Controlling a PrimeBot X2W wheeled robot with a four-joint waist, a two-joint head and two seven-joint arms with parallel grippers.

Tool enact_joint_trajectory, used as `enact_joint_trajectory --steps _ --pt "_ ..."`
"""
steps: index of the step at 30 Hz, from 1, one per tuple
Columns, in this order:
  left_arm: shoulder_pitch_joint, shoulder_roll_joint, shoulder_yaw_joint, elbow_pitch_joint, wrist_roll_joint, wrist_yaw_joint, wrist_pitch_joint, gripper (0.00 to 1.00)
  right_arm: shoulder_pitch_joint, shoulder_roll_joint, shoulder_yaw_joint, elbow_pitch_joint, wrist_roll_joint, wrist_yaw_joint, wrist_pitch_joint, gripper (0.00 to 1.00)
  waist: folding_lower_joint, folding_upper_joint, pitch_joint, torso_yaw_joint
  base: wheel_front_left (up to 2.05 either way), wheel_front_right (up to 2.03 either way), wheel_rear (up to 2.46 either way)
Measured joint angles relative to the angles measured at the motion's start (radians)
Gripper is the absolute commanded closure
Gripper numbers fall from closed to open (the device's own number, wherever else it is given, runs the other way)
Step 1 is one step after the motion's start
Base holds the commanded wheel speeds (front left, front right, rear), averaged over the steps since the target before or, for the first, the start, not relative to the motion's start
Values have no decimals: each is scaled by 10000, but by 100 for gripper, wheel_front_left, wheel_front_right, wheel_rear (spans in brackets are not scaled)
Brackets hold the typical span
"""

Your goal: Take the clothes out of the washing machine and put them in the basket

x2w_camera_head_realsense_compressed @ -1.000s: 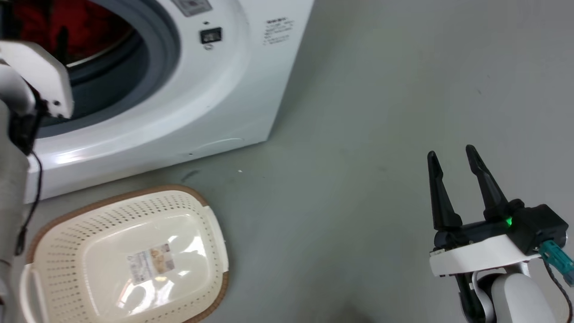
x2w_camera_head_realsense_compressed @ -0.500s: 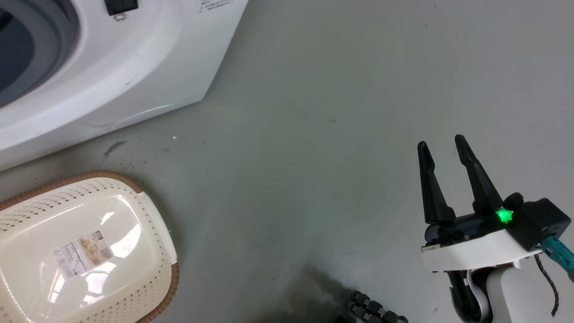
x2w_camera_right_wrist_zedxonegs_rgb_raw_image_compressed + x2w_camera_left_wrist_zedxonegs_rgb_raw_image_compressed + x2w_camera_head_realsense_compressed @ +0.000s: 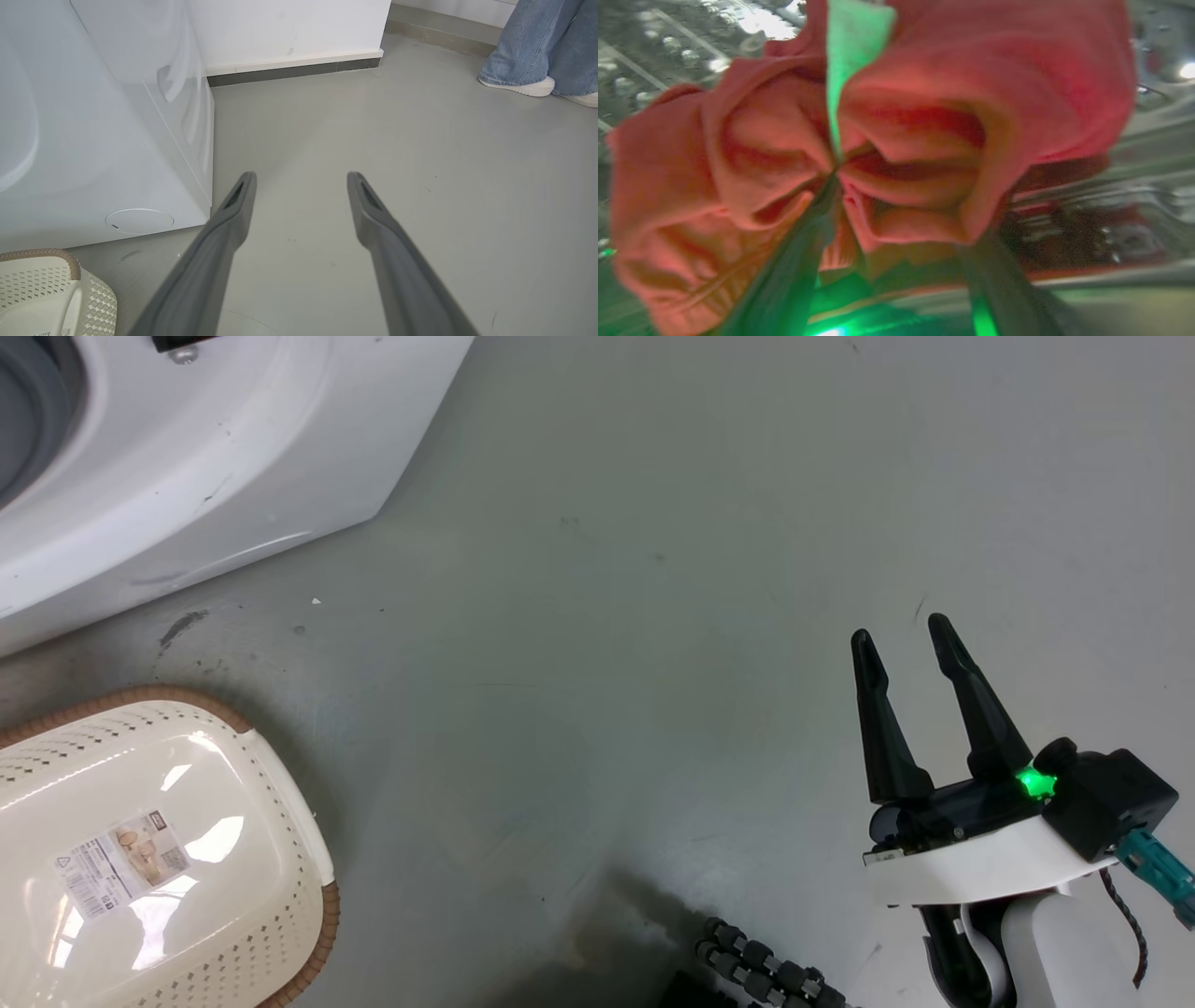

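Right claw (image 3: 898, 627) hangs wide open; left claw (image 3: 901, 205) has its fingers (image 3: 784, 280) half buried in the clothes (image 3: 924, 93).

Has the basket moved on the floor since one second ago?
No. The basket keeps its place just below the dark scuff before the washing machine; the camera turned.

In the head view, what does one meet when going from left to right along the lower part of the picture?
basket → black ribbed tube → right end effector, jaws apart and holding nothing.
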Motion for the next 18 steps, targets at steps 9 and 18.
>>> enact_joint_trajectory --steps 9,18 --pt "105 280 69 -984 -75 633 596 100 -3 2 12 -33 71 0 0 0 0 0 129 -59 0 0 0" --pt "724 466 393 -2128 -58 1490 -970 100 -59 4 -84 -36 38 0 0 0 0 0 -84 45 0 0 0"
